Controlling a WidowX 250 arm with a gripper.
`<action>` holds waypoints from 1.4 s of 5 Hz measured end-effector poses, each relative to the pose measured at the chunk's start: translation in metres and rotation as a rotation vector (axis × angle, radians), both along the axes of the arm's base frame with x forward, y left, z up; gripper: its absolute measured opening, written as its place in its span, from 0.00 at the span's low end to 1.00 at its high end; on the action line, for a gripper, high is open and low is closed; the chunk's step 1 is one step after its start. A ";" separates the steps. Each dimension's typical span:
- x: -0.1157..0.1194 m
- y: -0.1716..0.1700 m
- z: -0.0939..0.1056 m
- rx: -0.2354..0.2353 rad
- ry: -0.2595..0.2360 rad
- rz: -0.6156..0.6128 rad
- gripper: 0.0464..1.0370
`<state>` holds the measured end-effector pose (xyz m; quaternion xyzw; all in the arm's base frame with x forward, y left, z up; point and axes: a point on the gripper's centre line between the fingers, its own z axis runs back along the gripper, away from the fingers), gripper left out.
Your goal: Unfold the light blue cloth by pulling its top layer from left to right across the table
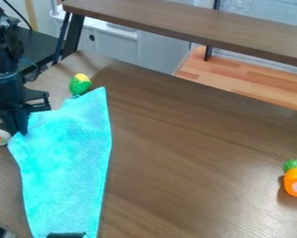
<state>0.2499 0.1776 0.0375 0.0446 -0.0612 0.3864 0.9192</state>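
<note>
Gripper (20,132) at blue cloth's (70,162) 10 o'clock corner; can't tell if clenched or released. Cloth spans 7–10 o'clock on table (188,158). Looks like grasp stage; next move needs a confirmed cloth-only pinch, avoiding sushi toy (0,137) at gripper's 9 o'clock.

A brown wood-grain table (175,139) occupies the foreground, its surface carrying a soft sheen of light toward the right; a raised shelf (194,28) of similar brown finish spans the area above its far edge, supported at the left by a dark angled leg (73,36); white cabinetry (113,44) stands behind; at the right, beneath the shelf, lies a lighter butcher-block surface (238,79); a pale grey panelled surface (262,19) rises at the upper right.
</note>
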 end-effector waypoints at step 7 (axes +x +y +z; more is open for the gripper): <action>0.006 -0.002 -0.012 -0.022 0.031 0.004 0.00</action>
